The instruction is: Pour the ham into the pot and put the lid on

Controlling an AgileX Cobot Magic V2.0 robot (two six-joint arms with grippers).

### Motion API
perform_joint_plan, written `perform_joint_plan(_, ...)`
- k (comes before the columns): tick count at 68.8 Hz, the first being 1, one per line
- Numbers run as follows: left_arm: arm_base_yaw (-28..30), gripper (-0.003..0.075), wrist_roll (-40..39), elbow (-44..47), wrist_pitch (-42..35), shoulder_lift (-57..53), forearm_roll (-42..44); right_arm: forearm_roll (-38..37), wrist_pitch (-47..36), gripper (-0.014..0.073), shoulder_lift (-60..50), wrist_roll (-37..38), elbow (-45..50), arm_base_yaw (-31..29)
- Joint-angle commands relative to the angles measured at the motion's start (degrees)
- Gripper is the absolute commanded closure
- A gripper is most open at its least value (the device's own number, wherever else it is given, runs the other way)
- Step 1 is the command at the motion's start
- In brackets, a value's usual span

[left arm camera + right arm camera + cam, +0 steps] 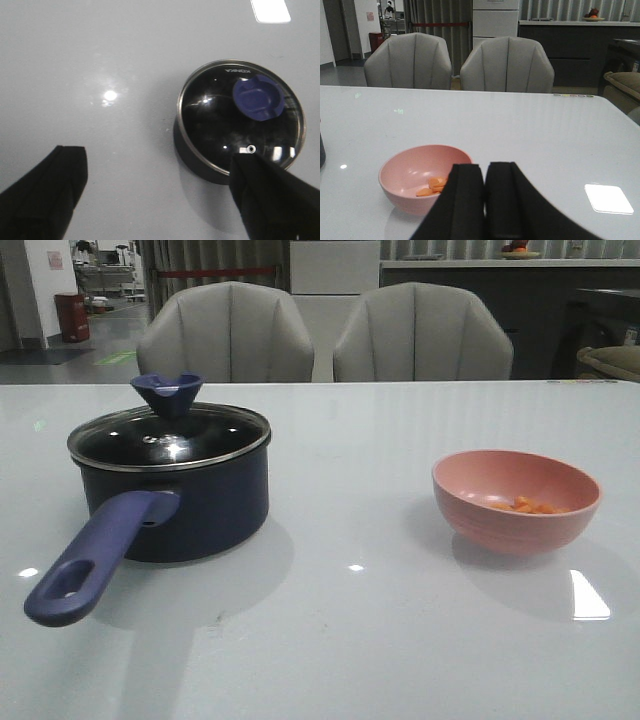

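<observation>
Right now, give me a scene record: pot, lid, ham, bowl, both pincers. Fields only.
pot: dark saucepan on the table's left side, purple-blue handle pointing toward the robot
lid: glass, seated on the pot, blue knob up
ham: orange diced pieces, in the bowl, not yet poured
bowl: pink, upright, on the table's right side, apart from the pot
left pincer: open, above the table beside the pot, holding nothing
right pincer: shut, empty, behind the bowl on the robot's side
</observation>
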Motion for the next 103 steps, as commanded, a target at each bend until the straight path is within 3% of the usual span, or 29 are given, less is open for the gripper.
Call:
perform_joint_plan(1,-4.0,0.0093,-1.0,-6.5,-1.0,5.5,-1.5,-0.6,-4.2,0.0436,-1.0,-0.1,-0.3,0.0)
perform_joint_plan(20,-14.7,0.0093,-10.9,-18.7,0.3,22.0,4.5,-0.6,-4.2,0.0436,-1.0,-0.1,-0.3,0.0)
perform_joint_plan(37,-17.5,0.0092,-18.9,-30.3,7.8,32.8,12.5,-0.6,-4.2,0.0436,-1.0,-0.1,-0.3,0.0)
perform_joint_plan(52,-17.8,0.0092,-20.3,-37.9,13.3,39.7,10.4,-0.6,-4.2,0.0436,-1.0,-0.1,-0.3,0.0)
perform_joint_plan(95,-17.8,0.0097,-20.7,-39.1,18.3,44.3,8.5,-0.6,-4.2,0.0436,-1.1,-0.1,-0.3,0.0)
perform_joint_plan(103,-17.8,0.0158,-20.7,-39.1,17.7,44.5,8.5,-0.6,-4.2,0.0436,-1.1,-0.1,-0.3,0.0)
